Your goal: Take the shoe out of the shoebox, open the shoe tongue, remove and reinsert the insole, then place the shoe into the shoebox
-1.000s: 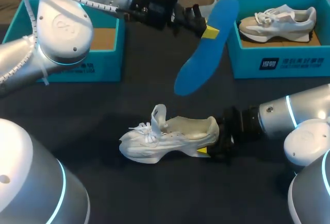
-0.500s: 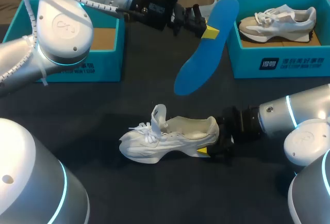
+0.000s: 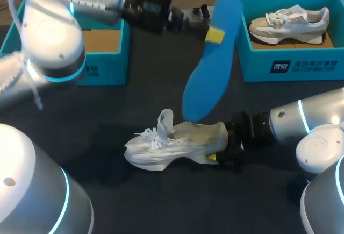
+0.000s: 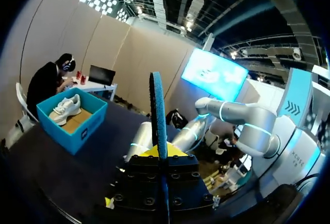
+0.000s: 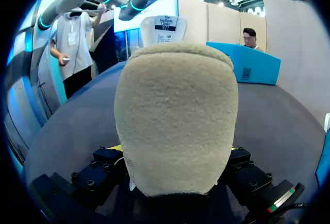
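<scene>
- Jaws of the left gripper (image 3: 214,34) are clamped on the blue insole (image 3: 207,78), gripping it near its upper end, high over the table's far middle.
- Right gripper (image 3: 215,157) has its jaws closed on the heel of the white sneaker (image 3: 172,147), one yellow tip showing under the heel.
- That sneaker sits on its sole near the middle of the dark table (image 3: 107,115), toe towards the left edge, with its tongue (image 3: 166,120) pulled upright.
- From the head view, the insole hangs slanted, and its lower end overlaps the sneaker's opening. Whether it is inside cannot be told from there.
- Only the left wrist view shows the grip itself: the insole (image 4: 157,105) stands edge-on, a thin blue blade rising from between the two yellow tips.
- Only the right wrist view shows the sneaker's fuzzy beige heel collar (image 5: 175,126), filling the space between the gripper's black finger blocks, with the tongue's label just beyond it.
- An open shoebox (image 3: 107,56) stands at the table's far-left corner, showing a brown cardboard floor.
- At the far-right corner, a second shoebox (image 3: 290,64) holds a second sneaker (image 3: 290,21). The left wrist view catches this pair too, off to one side of the insole.
</scene>
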`<state>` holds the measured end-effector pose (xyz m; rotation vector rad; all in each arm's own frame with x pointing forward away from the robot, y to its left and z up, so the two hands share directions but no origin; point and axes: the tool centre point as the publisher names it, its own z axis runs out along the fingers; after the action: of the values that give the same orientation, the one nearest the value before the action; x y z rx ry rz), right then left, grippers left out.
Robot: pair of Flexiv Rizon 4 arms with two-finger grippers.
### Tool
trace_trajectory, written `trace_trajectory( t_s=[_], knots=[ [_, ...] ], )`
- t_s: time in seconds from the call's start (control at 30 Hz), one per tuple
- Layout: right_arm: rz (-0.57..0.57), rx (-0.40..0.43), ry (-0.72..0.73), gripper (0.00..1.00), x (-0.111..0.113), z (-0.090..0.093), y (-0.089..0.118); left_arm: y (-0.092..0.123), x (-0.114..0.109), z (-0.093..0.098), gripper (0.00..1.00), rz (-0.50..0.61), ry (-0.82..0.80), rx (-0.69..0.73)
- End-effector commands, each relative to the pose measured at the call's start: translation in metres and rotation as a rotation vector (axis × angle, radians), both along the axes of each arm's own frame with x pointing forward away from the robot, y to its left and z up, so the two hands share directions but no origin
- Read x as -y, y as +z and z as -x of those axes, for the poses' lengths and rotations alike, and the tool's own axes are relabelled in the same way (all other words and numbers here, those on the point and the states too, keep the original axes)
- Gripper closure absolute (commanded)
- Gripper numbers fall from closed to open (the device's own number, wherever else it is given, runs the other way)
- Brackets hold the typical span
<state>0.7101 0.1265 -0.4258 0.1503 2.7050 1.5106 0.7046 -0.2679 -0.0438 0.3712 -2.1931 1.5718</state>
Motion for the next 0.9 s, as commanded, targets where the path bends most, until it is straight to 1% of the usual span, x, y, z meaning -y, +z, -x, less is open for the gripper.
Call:
trace_trajectory(
  t_s=[0.03,0.07,0.1,0.23,0.33,0.4,0.53,0.9],
  knots=[
    [0.008,-0.001,-0.002,1.0,-0.005,0.0,-0.005,0.059,-0.004,0.03,1.0,0.153,0.019,-0.115],
    [0.008,-0.001,-0.002,1.0,-0.005,0.0,-0.005,0.061,-0.004,0.037,1.0,0.169,0.007,-0.128],
    [0.008,-0.001,-0.002,1.0,-0.005,0.0,-0.005,0.064,-0.004,0.035,1.0,0.181,-0.002,-0.154],
    [0.008,-0.001,-0.002,1.0,-0.005,0.0,-0.005,0.072,-0.004,0.025,1.0,0.198,-0.028,-0.185],
    [0.008,-0.001,-0.002,1.0,-0.005,0.0,-0.005,0.068,-0.005,0.012,1.0,0.174,-0.02,-0.184],
    [0.008,-0.001,-0.002,1.0,-0.005,0.0,-0.005,0.066,-0.012,0.004,1.0,0.146,-0.011,-0.164],
    [0.008,-0.001,-0.002,1.0,-0.005,0.0,-0.005,0.062,-0.017,-0.012,1.0,0.145,0.028,-0.119],
    [0.008,-0.001,-0.002,1.0,-0.005,0.0,-0.005,0.062,-0.017,-0.012,1.0,0.145,0.028,-0.119]
  ],
)
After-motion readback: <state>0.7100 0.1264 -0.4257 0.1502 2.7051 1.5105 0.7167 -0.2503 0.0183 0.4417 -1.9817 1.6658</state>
